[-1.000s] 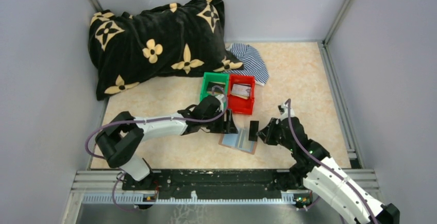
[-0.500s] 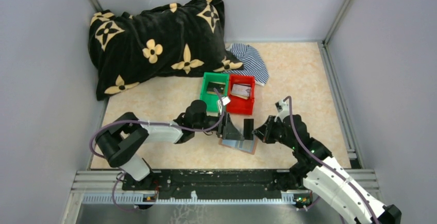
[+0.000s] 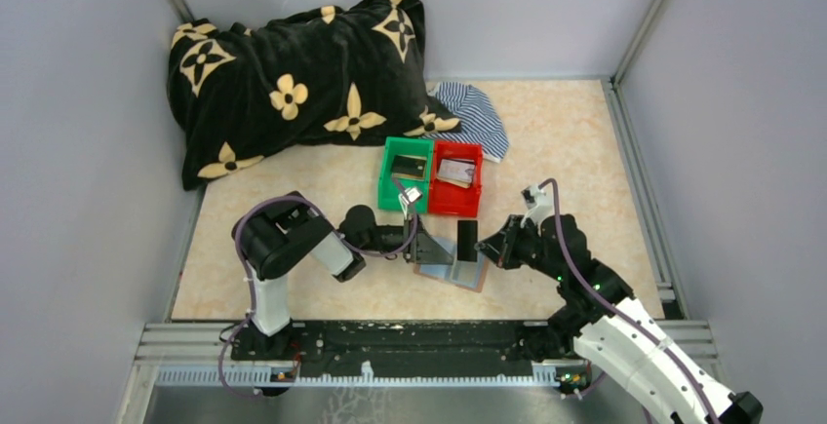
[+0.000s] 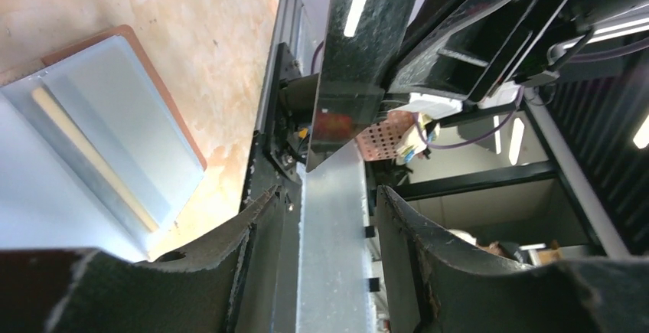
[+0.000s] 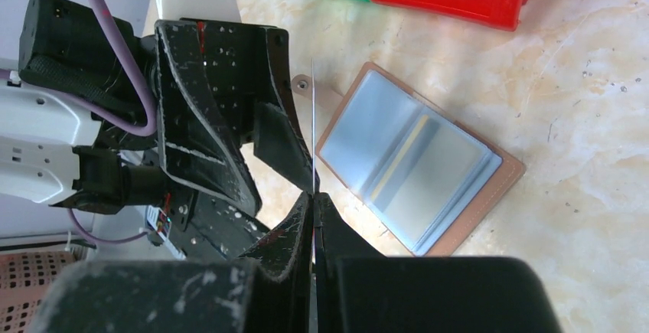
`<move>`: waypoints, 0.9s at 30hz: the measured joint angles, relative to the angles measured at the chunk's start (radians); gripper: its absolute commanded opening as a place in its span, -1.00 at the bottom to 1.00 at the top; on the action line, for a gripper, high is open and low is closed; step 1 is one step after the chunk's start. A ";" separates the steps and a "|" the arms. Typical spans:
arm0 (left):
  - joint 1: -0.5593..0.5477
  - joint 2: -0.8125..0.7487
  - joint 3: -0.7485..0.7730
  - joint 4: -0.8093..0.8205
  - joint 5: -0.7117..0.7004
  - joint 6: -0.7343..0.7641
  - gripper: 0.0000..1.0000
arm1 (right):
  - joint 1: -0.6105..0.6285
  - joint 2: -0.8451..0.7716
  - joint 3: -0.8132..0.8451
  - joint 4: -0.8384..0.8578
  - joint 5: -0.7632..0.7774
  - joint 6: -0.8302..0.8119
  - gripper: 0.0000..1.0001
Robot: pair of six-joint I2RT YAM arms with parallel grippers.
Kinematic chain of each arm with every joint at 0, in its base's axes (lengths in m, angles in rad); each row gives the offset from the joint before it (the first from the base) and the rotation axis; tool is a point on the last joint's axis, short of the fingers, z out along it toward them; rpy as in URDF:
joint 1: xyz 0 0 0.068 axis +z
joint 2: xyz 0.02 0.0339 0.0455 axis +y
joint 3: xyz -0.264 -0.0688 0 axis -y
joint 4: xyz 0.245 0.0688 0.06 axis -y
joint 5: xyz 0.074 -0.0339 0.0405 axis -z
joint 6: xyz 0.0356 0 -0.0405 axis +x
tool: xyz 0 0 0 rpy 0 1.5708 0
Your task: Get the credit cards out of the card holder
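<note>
Right pincer (image 5: pixel 314 199) clenched on one card (image 4: pixel 358 57), lifted off the table beside the open holder (image 5: pixel 409 166).
My right wrist view gives that card only as a thin edge. The left wrist view shows its dark glossy face, with the left pincer (image 4: pixel 327 195) released, fingers apart just short of it. From above I see pale cards (image 3: pixel 455 171) in the red bin (image 3: pixel 453 206) and a dark piece (image 3: pixel 409 164) in the green bin (image 3: pixel 387 186).
</note>
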 measured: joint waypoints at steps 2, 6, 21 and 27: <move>0.008 0.008 -0.003 0.034 0.001 -0.026 0.09 | 0.000 0.000 0.006 -0.006 -0.001 0.000 -1.00; 0.016 0.010 -0.003 0.073 0.003 -0.055 0.11 | 0.000 -0.001 0.012 -0.004 -0.009 0.000 -1.00; 0.011 0.040 0.057 0.083 0.008 -0.006 0.06 | 0.000 -0.001 0.009 0.047 -0.068 0.033 -1.00; 0.009 0.040 0.112 0.084 0.014 -0.001 -0.02 | 0.000 -0.001 -0.022 0.070 -0.083 0.050 -1.00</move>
